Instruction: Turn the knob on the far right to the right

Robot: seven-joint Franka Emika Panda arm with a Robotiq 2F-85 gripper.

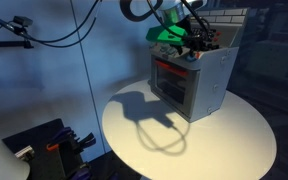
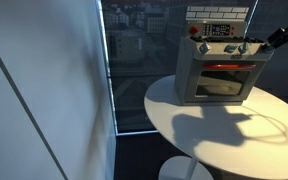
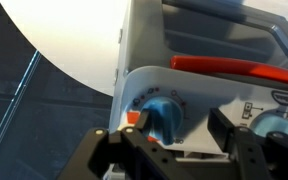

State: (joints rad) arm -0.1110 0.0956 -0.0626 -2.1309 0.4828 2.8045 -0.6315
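The knob (image 3: 164,115) is a round light-blue dial at the end of the grey toy oven's (image 3: 199,55) knob row, next to the oven's corner. In the wrist view my gripper (image 3: 184,128) straddles it. One black finger (image 3: 142,128) rests against the knob's side. The other finger (image 3: 227,128) stands clear of the knob, with white panel showing between them. The jaws are apart, not clamped. In both exterior views the gripper (image 1: 189,45) (image 2: 268,42) is at the oven's upper front corner.
A second blue knob (image 3: 284,125) sits further along the row. The red door handle (image 3: 234,67) runs just beyond the knobs. The oven (image 2: 219,80) stands on a round white table (image 2: 234,135) beside a dark window. A camera stand (image 1: 19,25) is off to one side.
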